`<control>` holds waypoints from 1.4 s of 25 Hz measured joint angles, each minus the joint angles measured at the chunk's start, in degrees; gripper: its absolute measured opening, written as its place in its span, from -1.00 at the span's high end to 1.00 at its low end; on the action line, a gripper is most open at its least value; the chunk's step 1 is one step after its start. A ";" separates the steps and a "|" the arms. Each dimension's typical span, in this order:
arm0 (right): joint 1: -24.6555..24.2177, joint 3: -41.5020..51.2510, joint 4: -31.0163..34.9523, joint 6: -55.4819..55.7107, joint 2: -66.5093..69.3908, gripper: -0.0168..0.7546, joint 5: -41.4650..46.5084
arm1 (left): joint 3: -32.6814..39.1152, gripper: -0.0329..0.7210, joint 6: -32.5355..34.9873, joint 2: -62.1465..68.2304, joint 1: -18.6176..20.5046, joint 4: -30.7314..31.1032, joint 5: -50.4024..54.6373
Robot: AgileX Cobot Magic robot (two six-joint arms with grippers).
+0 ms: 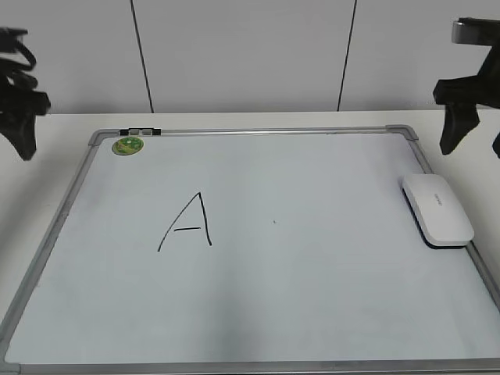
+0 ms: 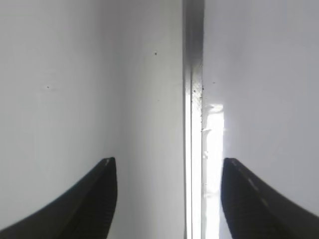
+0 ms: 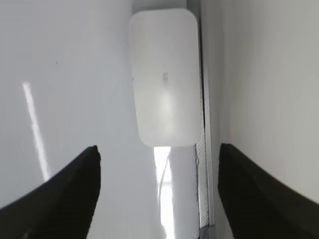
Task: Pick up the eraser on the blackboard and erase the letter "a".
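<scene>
The white eraser lies flat on the blackboard, a white board with a grey frame, against its right edge. It also shows in the right wrist view, ahead of my open, empty right gripper. In the exterior view that gripper hangs above the board's far right corner, behind the eraser. My left gripper hangs off the board's far left, open and empty, over the board's left frame. No small letter "a" shows; only a tiny dot marks the middle.
A large black capital "A" is drawn left of centre. A round green sticker sits in the board's far left corner, with a small black clip on the top frame. The board lies on a white table before a white wall.
</scene>
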 joint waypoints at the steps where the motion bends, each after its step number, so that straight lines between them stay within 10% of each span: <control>1: 0.00 1.39 0.47 0.00 -1.06 -0.45 0.01 | 0.00 -0.35 0.00 -2.32 -0.62 0.12 0.25; 9: 0.22 10.65 2.16 0.13 -14.98 -0.44 0.08 | 3.59 -0.34 -1.64 -18.49 -5.14 4.06 0.97; 21: 1.62 29.34 2.73 0.01 -46.20 -0.43 -1.85 | 34.66 -0.34 -4.19 -50.11 -5.61 7.75 0.68; 35: 1.62 51.00 3.64 -1.35 -76.06 -0.43 -3.40 | 54.61 -0.34 -4.55 -80.33 -8.54 8.06 -1.38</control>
